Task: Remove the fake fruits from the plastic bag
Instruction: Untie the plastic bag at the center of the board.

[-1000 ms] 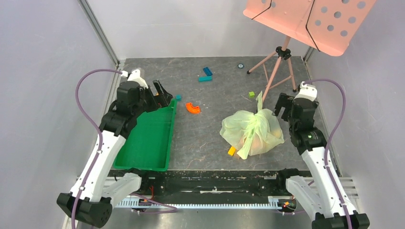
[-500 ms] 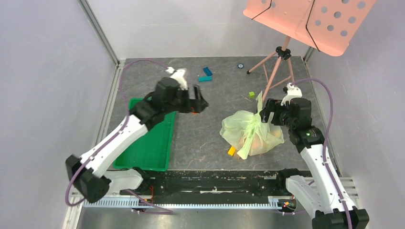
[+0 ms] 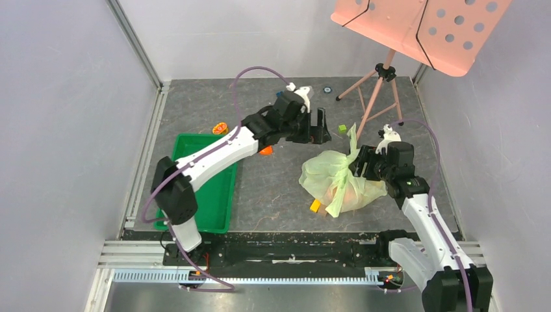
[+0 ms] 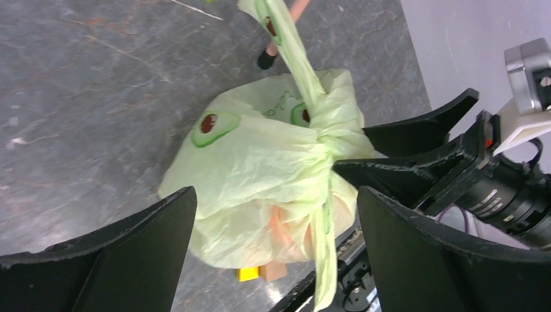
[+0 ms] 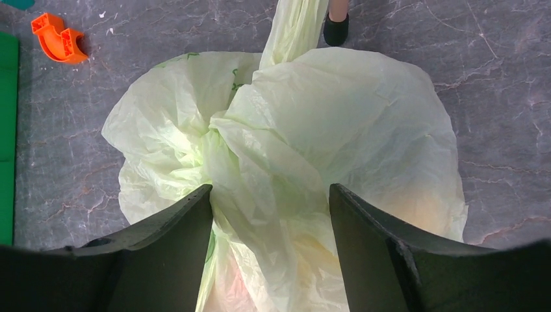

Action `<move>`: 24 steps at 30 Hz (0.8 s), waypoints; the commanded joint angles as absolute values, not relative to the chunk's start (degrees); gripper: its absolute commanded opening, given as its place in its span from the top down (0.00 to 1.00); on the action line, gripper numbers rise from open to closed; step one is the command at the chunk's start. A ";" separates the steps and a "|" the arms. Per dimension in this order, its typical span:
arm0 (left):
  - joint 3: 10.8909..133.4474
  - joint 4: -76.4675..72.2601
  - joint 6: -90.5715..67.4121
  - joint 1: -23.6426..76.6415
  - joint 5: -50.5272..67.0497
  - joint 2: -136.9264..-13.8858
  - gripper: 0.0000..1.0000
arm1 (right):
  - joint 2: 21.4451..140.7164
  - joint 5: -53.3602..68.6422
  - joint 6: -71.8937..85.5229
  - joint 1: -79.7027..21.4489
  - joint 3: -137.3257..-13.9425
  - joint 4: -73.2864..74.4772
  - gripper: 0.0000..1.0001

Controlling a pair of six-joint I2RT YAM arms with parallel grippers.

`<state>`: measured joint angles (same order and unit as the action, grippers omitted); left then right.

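The plastic bag (image 3: 338,177) lies knotted on the dark table, pale green with avocado prints (image 4: 214,127). The fake fruits show only as an orange glow through the plastic (image 4: 286,224) (image 5: 416,208). My right gripper (image 3: 359,166) straddles the knot from the right. In its wrist view the right gripper (image 5: 269,188) stands open, with bunched plastic filling the gap between its jaws. My left gripper (image 3: 318,127) hovers just behind the bag. In its wrist view the left gripper (image 4: 274,192) is wide open and looks down on the bag without touching it.
A green tray (image 3: 201,188) sits at the left. An orange curved piece (image 5: 58,39) lies between tray and bag. A yellow block (image 3: 315,206) rests at the bag's front edge. A small green block (image 3: 342,129) and the pink stand's tripod (image 3: 383,75) are behind the bag.
The left arm swung from over the tray across to the middle, ending just behind the bag. The right gripper moved left onto the bag's knot and its jaws narrowed.
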<state>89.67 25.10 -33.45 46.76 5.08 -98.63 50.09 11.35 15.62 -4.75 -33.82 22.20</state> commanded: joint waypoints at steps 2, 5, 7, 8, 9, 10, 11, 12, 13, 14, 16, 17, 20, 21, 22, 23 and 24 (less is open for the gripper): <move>97.31 28.20 -40.45 48.72 8.57 -105.72 0.03 | 48.49 14.09 15.84 -3.71 -30.85 14.69 0.36; 99.22 29.27 -41.09 50.38 8.37 -108.15 0.04 | 47.36 15.25 14.75 -3.60 -29.46 12.68 0.40; 100.69 30.07 -38.50 51.33 8.05 -109.32 0.04 | 47.13 16.33 14.04 -3.49 -29.10 12.21 0.43; 101.21 30.14 -36.66 51.56 8.27 -109.73 0.04 | 47.09 16.84 13.92 -3.49 -29.03 12.12 0.44; 101.08 29.55 -33.54 51.72 8.20 -109.77 0.04 | 47.02 17.35 13.73 -3.44 -29.00 12.09 0.45; 100.21 28.17 -29.85 51.81 7.00 -109.54 0.04 | 46.93 17.64 13.72 -3.42 -28.98 12.11 0.45; 99.40 27.15 -26.68 51.83 5.56 -109.20 0.04 | 46.79 17.86 13.64 -3.43 -28.92 12.10 0.45; 98.63 26.34 -22.23 51.86 4.35 -108.97 0.03 | 46.69 18.24 13.56 -3.37 -28.92 12.20 0.45; 98.14 25.95 -19.02 51.86 2.81 -108.74 0.02 | 46.49 18.65 13.41 -3.42 -28.92 12.19 0.45; 97.69 25.40 -15.26 51.87 2.12 -108.55 0.02 | 46.30 19.10 13.18 -3.42 -28.97 12.15 0.45; 96.73 24.18 -7.80 51.94 2.52 -108.33 0.03 | 46.06 19.51 12.93 -3.33 -28.85 12.24 0.45; 95.53 22.72 -4.02 51.94 3.17 -108.09 0.03 | 45.91 19.64 12.79 -3.34 -28.83 12.21 0.45; 87.84 14.35 6.93 51.90 6.29 -105.86 0.03 | 45.88 20.32 12.90 -3.33 -28.89 12.20 0.46; 86.02 12.20 9.13 51.90 7.27 -105.21 0.03 | 45.92 20.62 12.91 -3.34 -28.92 12.17 0.46; 84.87 10.69 10.92 51.92 8.54 -104.91 0.02 | 45.97 20.91 12.97 -3.34 -28.92 12.15 0.47; 84.36 9.77 12.10 51.86 10.32 -104.77 0.02 | 45.88 21.13 13.05 -3.34 -28.92 12.16 0.48; 84.29 9.31 13.34 51.84 12.11 -104.89 0.01 | 45.84 21.33 13.06 -3.32 -28.92 12.15 0.49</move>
